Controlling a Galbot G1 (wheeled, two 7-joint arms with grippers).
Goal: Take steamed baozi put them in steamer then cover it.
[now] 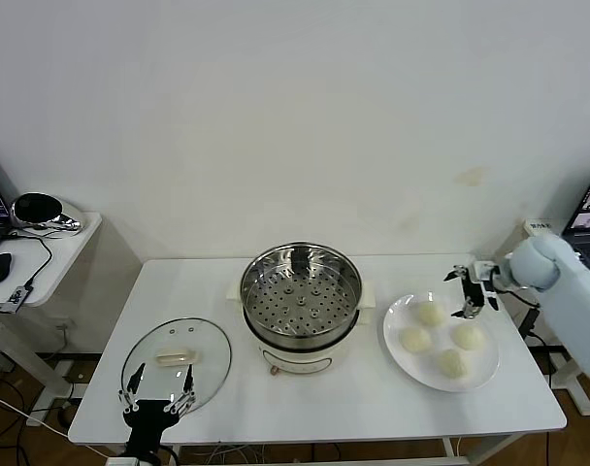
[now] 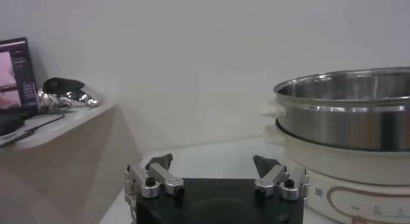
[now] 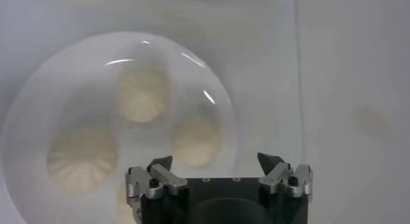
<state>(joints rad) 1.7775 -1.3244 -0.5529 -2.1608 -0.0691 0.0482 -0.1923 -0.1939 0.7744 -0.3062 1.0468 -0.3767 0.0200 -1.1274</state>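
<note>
Buns: four steamed baozi [image 1: 442, 339] lie on a white plate [image 1: 404, 357] at the right side of the bench [image 1: 305, 400], close together, none in the pot.
Plate from the right wrist: three of the baozi [image 3: 141, 94] show clearly, pleated tops up, and a fourth is only partly seen beside the end effector body.
Pot: the steamer [image 1: 301, 307] stands at the middle of the bench, uncovered; its perforated steel tray [image 1: 300, 302] carries nothing.
Pot base: cream-white, with side handles, between the lid and the plate.
Lid: the cover [image 1: 177, 364], clear glass with a cream handle, lies flat on the bench left of the steamer, apart from it.
Right end effector [image 1: 475, 288]: above the far right edge of the plate, fingers spread wide, holding nothing and touching no bun.
Left end effector [image 1: 158, 396]: high above the near edge of the bench, over the near rim of the cover, fingers spread wide, nothing between them.
Left wrist sight: the steamer wall [image 2: 346, 113] stands just ahead and to one side of the fingers.
Beyond the bench: a small side table [image 1: 43, 248] on the robot's left carries a dark rounded object and cables.
</note>
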